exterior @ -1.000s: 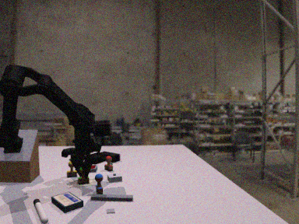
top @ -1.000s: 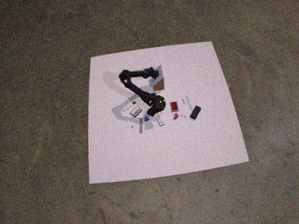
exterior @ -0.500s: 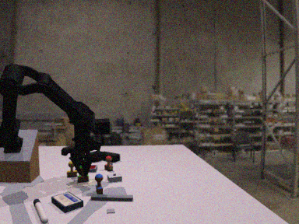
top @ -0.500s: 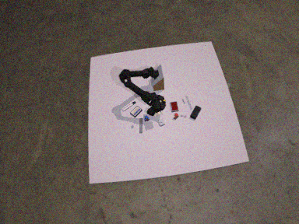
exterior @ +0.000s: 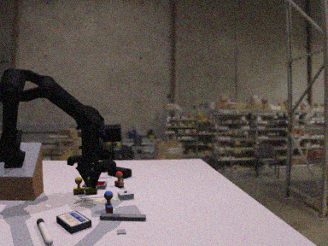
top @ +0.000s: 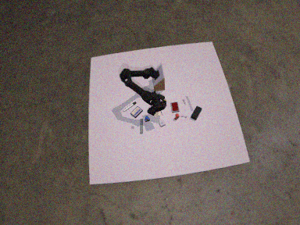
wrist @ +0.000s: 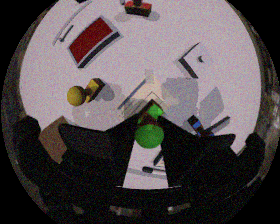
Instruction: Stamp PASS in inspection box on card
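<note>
1. A black robot arm (top: 137, 87) (exterior: 64, 99) reaches down over a pale bench (top: 121, 156) (exterior: 184, 184), its gripper (top: 156, 111) (exterior: 90, 187) (wrist: 148, 117) pointed at the work surface.
2. The fingers, partly closed, are clamped on a green-knobbed stamp (exterior: 90, 191) (wrist: 149, 136) — its knob sits between them in the wrist view. Any wording on the stamp is too small to read.
3. Beneath the stamp lies a beige card (wrist: 145, 91), partly hidden by gripper and shadow; whether the stamp touches it, or a print marks its box, cannot be told.
4. A red ink pad (top: 175, 107) (exterior: 102, 184) (wrist: 94, 41) lies open near the gripper, its red face showing.
5. Three other stamps stand nearby: a yellow-knobbed stamp (exterior: 79, 185) (wrist: 76, 95), a red-knobbed stamp (top: 176, 116) (exterior: 120, 178) (wrist: 137, 7) and a blue-knobbed stamp (top: 147, 118) (exterior: 108, 195) (wrist: 195, 122).
6. In the exterior view's foreground, a dark-sided case (top: 136, 112) (exterior: 73, 221) with a blue-and-cream top lies beside a white marker (top: 129, 106) (exterior: 44, 231) — a gray bar (top: 141, 126) (exterior: 123, 217) rests near the blue-knobbed stamp.
</note>
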`<state>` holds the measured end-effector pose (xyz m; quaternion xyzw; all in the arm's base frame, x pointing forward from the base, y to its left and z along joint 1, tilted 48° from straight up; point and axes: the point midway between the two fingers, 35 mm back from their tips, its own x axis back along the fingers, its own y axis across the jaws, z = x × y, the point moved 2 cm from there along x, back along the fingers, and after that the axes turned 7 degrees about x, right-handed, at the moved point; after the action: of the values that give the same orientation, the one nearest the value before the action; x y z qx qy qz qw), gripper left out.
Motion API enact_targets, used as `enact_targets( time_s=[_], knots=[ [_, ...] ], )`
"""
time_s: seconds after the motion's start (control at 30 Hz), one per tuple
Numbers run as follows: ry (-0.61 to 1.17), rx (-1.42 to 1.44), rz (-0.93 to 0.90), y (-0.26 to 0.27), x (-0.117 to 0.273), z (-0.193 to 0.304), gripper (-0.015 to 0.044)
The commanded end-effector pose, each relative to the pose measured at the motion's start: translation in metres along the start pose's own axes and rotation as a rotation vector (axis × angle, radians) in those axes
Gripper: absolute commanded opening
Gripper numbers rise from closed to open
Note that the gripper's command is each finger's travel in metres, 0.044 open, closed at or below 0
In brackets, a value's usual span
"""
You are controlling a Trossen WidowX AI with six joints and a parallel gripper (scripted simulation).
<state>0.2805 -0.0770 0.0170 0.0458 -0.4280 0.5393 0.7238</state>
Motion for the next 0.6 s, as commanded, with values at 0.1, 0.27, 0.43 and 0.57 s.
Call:
enact_targets(
  time_s=[0.1, 0.27, 0.43, 0.57],
  knots=[
    [-0.008, -0.007, 0.002, -0.002, 0.013, -0.001, 0.0],
    [-0.008, -0.007, 0.002, -0.002, 0.021, -0.001, 0.0],
    [-0.008, -0.007, 0.002, -0.002, 0.03, -0.001, 0.0],
    [-0.007, -0.007, 0.003, -0.002, 0.036, -0.001, 0.0]
  ],
)
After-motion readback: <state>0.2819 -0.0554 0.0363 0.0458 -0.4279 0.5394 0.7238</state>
